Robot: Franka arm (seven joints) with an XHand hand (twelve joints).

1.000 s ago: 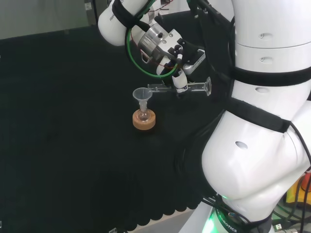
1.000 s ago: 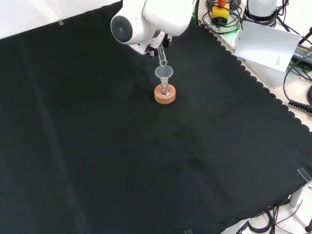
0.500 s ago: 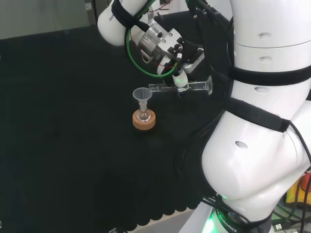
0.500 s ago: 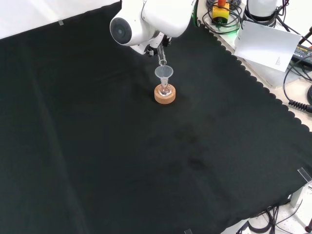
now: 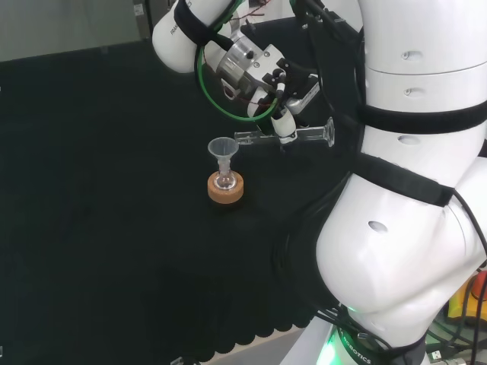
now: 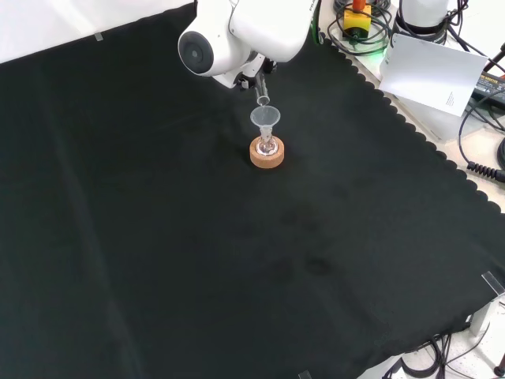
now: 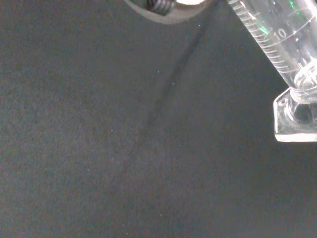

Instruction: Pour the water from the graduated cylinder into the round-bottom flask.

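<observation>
Graduated cylinder (image 5: 285, 136) lies sideways, clasped in hand (image 5: 283, 122).

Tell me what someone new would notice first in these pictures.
First, the big white arm at the head view's right. To its left the hand holds a clear graduated cylinder lying nearly level above the black cloth. Its open end is beside a funnel in a small flask on a cork ring.

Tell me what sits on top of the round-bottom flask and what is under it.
A clear funnel sits in the round-bottom flask; a cork ring holds it. The ring hides the flask's bottom.
</observation>
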